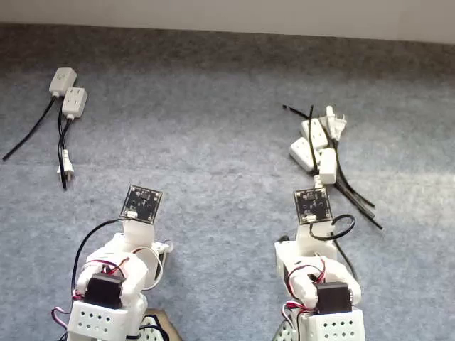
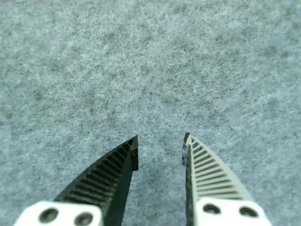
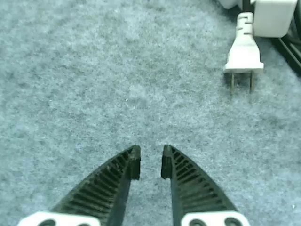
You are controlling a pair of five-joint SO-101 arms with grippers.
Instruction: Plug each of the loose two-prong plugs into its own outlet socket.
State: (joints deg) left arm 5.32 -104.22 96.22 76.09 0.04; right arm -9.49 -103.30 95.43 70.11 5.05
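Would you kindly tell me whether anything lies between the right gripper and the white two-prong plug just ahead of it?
Nothing visible does. Only bare grey mat lies between the right gripper and the white plug, whose prongs point back toward the gripper.

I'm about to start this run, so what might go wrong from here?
The outlet blocks and black cords on the right lie tangled, so pulling one plug may drag the rest. The white plug lies flat with prongs toward the right hand, so a grasp could catch the prongs.
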